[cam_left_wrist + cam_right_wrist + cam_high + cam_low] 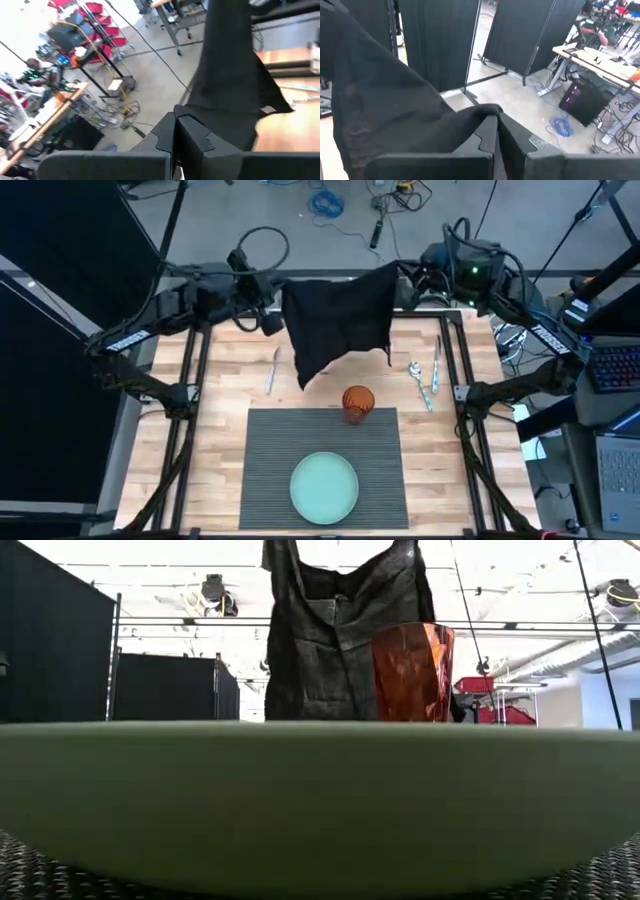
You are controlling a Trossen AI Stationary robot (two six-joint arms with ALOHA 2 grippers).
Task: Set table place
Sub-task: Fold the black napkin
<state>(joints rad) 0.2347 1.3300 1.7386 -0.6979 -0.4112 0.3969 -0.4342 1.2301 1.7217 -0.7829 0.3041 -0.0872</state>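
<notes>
We see both arms up at the far edge of the table, holding a black cloth napkin (pixel 338 320) stretched between them in the air. The left gripper (pixel 272 305) pinches the napkin's left top corner; in the left wrist view its fingers (pixel 192 137) sit pressed together with the cloth (pixel 225 75) coming out from between them. The right gripper (pixel 402 275) clamps the right top corner; in the right wrist view its fingers (pixel 487 140) are closed on a bunched fold of the cloth (pixel 395 115). The napkin hangs down in an uneven sheet over the far part of the tabletop (pixel 230 380), clear of the wood.

The placemat (pixel 270 460), dark grey and ribbed, lies flat at the near middle of the table. A pale green plate (pixel 324 487) rests on its near half. An orange glass (pixel 358 402) stands upright on its far edge. Low view: the glass (pixel 413 670) in front of the hanging napkin (pixel 320 650), the plate rim (pixel 320 800) filling the foreground.

A knife (pixel 271 369) lies left of the mat on the wood; a spoon (pixel 420 383) and fork (pixel 436 365) lie to the right.
</notes>
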